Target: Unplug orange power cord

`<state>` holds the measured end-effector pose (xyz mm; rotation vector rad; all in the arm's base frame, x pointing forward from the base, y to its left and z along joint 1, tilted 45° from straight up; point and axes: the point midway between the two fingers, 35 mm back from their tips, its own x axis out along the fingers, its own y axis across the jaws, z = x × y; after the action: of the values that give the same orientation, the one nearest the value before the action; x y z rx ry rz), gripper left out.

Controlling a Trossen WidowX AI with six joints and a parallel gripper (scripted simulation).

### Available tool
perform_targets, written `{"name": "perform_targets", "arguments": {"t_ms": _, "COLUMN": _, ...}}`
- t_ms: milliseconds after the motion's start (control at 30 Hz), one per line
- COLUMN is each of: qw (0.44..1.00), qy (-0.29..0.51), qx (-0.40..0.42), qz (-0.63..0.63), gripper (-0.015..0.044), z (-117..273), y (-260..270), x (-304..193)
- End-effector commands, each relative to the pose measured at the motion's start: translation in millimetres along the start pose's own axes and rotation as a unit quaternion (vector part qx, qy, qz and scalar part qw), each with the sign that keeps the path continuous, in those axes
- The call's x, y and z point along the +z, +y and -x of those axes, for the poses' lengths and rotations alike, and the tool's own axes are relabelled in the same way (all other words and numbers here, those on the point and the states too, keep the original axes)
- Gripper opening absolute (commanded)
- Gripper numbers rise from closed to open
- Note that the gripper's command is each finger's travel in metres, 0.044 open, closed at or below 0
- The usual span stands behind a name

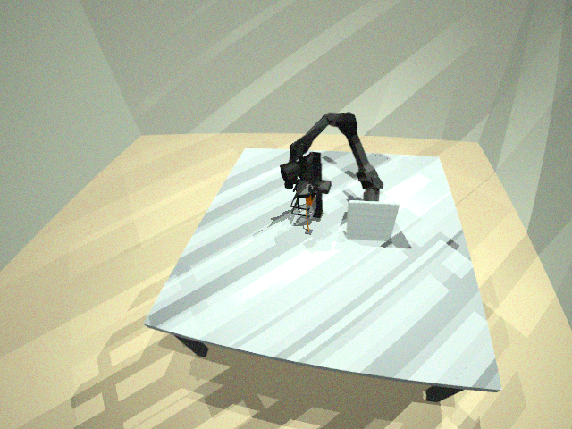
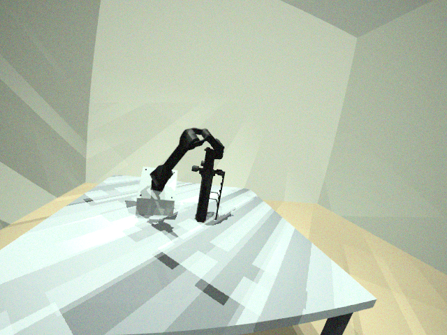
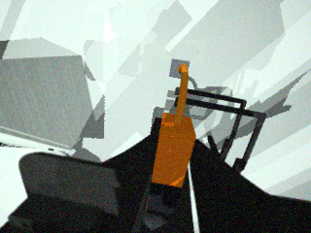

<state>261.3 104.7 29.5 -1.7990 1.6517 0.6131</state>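
Observation:
The orange plug [image 1: 308, 200] [image 3: 174, 150] is at my gripper [image 1: 307, 194] [image 3: 176, 138], which is shut on it. Its orange cord [image 1: 307, 216] [image 3: 183, 94] runs down from the plug to a small grey square [image 1: 307, 231] [image 3: 176, 69] on the table. A tall black upright post [image 1: 316, 172] [image 2: 204, 190], apparently the power strip, stands right beside the gripper. Dark parts meet the rear end of the plug in the wrist view; whether the plug sits in a socket is hidden. The plug and cord are hidden in the exterior view.
A thin black wire frame [image 1: 292, 206] [image 2: 220, 187] [image 3: 255, 141] stands close beside the plug and post. A pale upright panel [image 1: 372, 222] [image 2: 144, 185] [image 3: 44, 97] stands at the arm's base. Striped shadows cross the white table [image 1: 323, 314] [image 2: 252, 223].

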Motion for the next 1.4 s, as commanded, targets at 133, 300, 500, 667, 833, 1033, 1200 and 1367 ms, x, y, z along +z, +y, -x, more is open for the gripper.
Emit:
{"name": "perform_targets", "arguments": {"t_ms": 133, "qw": 1.000, "qy": -0.019, "qx": -0.004, "qz": -0.003, "gripper": 0.0000, "z": 5.5, "y": -1.9, "x": 24.7}}
{"name": "perform_targets", "arguments": {"t_ms": 300, "qw": 1.000, "qy": -0.019, "qx": -0.004, "qz": -0.002, "gripper": 0.0000, "z": 6.9, "y": -2.0, "x": 32.7}}
{"name": "perform_targets", "arguments": {"t_ms": 500, "qw": 1.000, "qy": -0.019, "qx": -0.004, "qz": -0.002, "gripper": 0.0000, "z": 9.0, "y": -1.8, "x": 42.4}}
{"name": "perform_targets", "arguments": {"t_ms": 667, "qw": 1.000, "qy": -0.019, "qx": -0.004, "qz": -0.002, "gripper": 0.0000, "z": 10.7, "y": -1.3, "x": 50.4}}
{"name": "perform_targets", "arguments": {"t_ms": 833, "qw": 1.000, "qy": -0.019, "qx": -0.004, "qz": -0.002, "gripper": 0.0000, "z": 12.3, "y": -0.4, "x": 58.5}}
{"name": "perform_targets", "arguments": {"t_ms": 1033, "qw": 1.000, "qy": -0.017, "qx": -0.005, "qz": -0.001, "gripper": 0.0157, "z": 7.4, "y": -1.7, "x": 48.6}}
{"name": "perform_targets", "arguments": {"t_ms": 1200, "qw": 1.000, "qy": -0.017, "qx": -0.005, "qz": -0.001, "gripper": 0.0289, "z": 7.4, "y": -1.7, "x": 48.6}}
{"name": "perform_targets", "arguments": {"t_ms": 1367, "qw": 1.000, "qy": -0.018, "qx": -0.005, "qz": -0.001, "gripper": 0.0420, "z": 10.8, "y": -2.7, "x": 59.9}}
